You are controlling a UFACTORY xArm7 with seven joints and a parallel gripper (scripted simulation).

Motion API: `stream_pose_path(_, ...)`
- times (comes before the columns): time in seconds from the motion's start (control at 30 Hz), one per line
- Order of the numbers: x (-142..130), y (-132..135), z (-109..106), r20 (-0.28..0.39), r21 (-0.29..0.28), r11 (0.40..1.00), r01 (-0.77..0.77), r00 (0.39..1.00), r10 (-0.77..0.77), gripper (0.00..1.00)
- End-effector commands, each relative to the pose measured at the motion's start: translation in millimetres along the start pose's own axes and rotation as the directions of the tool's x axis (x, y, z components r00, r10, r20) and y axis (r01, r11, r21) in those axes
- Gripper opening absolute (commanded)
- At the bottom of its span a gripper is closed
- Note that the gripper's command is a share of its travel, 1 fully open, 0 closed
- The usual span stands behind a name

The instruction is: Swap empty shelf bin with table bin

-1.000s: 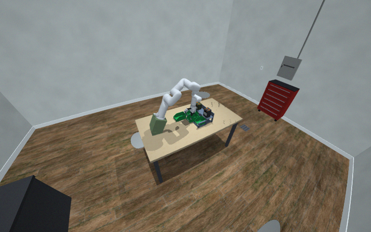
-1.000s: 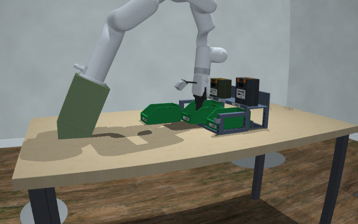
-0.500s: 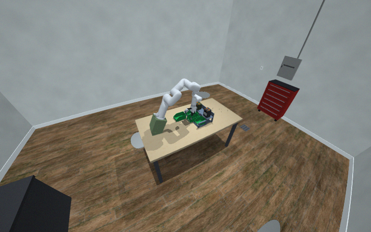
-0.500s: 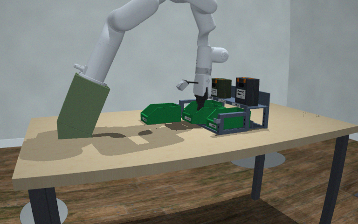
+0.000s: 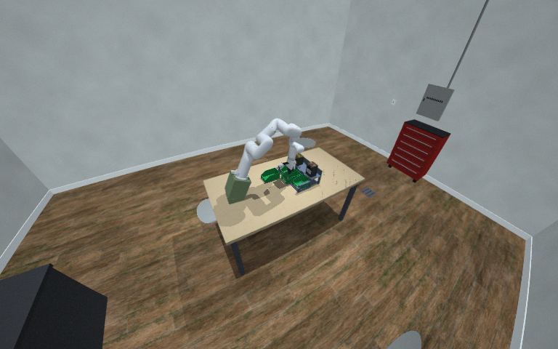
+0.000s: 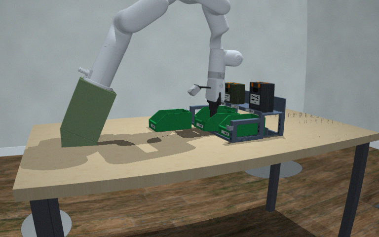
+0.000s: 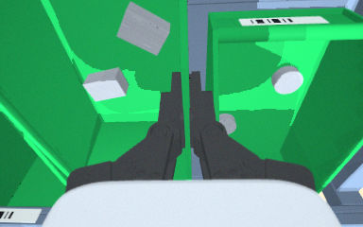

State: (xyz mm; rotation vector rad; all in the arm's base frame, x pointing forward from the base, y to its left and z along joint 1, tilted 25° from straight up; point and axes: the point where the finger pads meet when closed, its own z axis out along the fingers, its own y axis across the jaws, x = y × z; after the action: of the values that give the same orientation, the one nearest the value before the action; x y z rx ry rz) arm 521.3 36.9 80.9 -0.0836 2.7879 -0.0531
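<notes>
Green, probably stiff light plastic, the parts bin [image 5: 286, 177] [image 6: 208, 123] [image 7: 118, 137] sits at the shelf's [image 5: 319, 179] [image 6: 247, 121] [image 7: 198, 49] front, its side wall pinched in the hand [image 5: 290, 171] [image 6: 212, 113] [image 7: 186, 88], a sound hold, though off-centre weight may tip it.

The pale wooden table [image 5: 329, 164] [image 6: 167, 164] carries a green bin [image 5: 269, 175] [image 6: 174, 120] and the blue-grey shelf [image 5: 320, 174] [image 6: 248, 137].
</notes>
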Motion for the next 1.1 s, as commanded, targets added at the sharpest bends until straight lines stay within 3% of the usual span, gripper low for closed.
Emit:
stream_pose_path(0.0, -1.8, 0.0, -1.3, 0.003, 0.000, 1.000, 0.000, 1.000, 0.000, 0.00)
stream_pose_path(1.07, -1.4, 0.0, 0.8, 0.032, 0.000, 1.000, 0.000, 0.999, 0.000, 0.00)
